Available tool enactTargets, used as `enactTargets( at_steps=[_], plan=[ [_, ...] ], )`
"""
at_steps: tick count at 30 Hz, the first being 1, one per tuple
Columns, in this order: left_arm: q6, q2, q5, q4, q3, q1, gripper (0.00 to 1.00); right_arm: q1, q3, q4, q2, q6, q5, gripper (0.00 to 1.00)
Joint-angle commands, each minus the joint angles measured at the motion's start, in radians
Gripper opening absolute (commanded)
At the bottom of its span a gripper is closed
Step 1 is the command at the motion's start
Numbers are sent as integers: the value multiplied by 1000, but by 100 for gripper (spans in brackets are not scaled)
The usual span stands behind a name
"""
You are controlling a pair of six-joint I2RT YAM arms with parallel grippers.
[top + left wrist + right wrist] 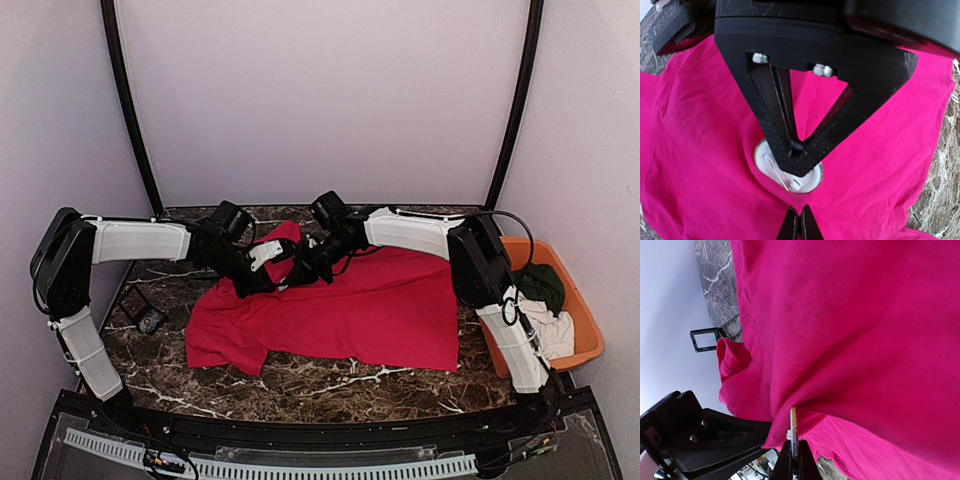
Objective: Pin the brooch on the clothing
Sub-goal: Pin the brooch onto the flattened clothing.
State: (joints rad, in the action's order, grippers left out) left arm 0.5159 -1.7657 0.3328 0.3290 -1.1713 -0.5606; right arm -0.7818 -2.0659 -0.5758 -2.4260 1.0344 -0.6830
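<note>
No label, brand, number or sign can be read anywhere; raised marks on a black housing (671, 24), in the left wrist view, are too blurred to read.

The clothing (350, 310), a bright red short-sleeved T-shirt, lies spread mostly flat on the counter (330, 385), its far left portion bunched and raised. The brooch (802, 184), a round white disc with a gold rim and a metal pin across its back, sits in that raised fold, partly covered by fabric.
</note>
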Motion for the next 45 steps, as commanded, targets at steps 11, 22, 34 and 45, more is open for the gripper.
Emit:
enactTargets(
  at_steps=[11,22,34,45],
  plan=[
    [10,42,36,-32,31,-5,1,-24,-15,6,-14,-25,-54,0],
    [27,67,37,-27,37,-7,1,-27,-20,-74,-17,-95,-12,0],
    [23,64,56,-29,35,-7,1,-42,-61,-75,-29,-111,-32,0],
    [25,78,51,-49,45,-7,1,-57,-93,-126,-48,-160,-22,0]
  ],
)
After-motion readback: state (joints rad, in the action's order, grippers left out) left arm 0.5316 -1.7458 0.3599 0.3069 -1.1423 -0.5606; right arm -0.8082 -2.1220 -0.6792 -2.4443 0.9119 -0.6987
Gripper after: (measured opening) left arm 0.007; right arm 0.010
